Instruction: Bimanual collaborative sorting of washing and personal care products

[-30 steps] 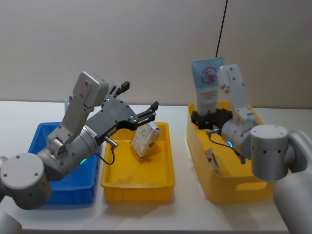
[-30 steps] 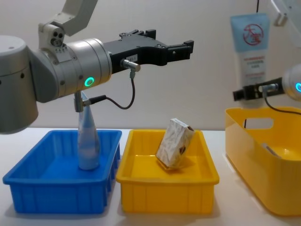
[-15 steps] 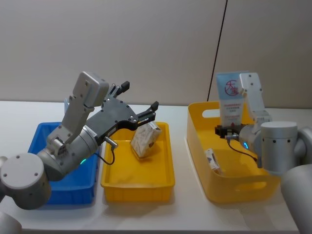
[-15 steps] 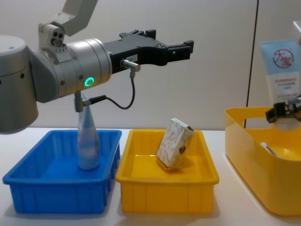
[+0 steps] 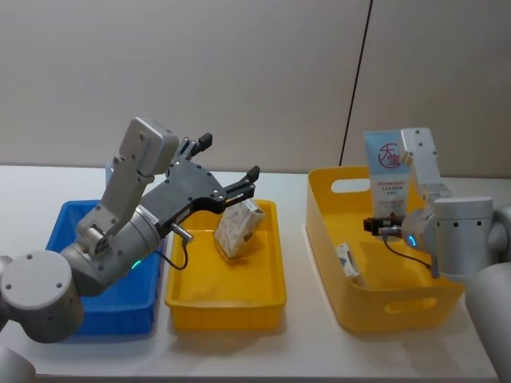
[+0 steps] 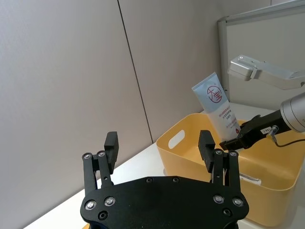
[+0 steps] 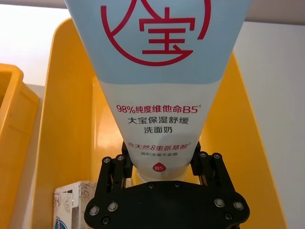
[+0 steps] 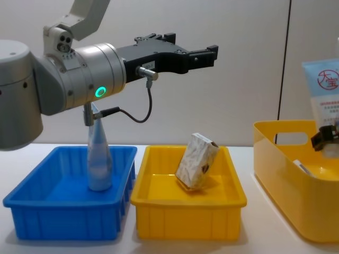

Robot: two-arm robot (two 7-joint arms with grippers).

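Note:
My right gripper (image 5: pixel 386 224) is shut on the lower end of a pale-blue tube with a red circle mark (image 5: pixel 389 171), held upright over the big yellow bin (image 5: pixel 399 307). The wrist view shows the fingers clamping the tube (image 7: pixel 159 71). A small white box (image 5: pixel 350 263) lies inside that bin. My left gripper (image 8: pixel 193 46) hangs open and holds nothing, above the middle yellow tray (image 8: pixel 185 211). In that tray a grey-white patterned carton (image 8: pixel 197 161) leans. Another pale-blue tube (image 8: pixel 98 159) stands upright in the blue bin (image 8: pixel 63 222).
The three containers stand in a row on the white table (image 5: pixel 295 351), blue at the left, big yellow at the right. A plain wall rises close behind them. A dark seam runs down the wall above the right bin.
My right gripper has carried the marked tube to the right and lower, over the big yellow bin. The left arm has stayed still.

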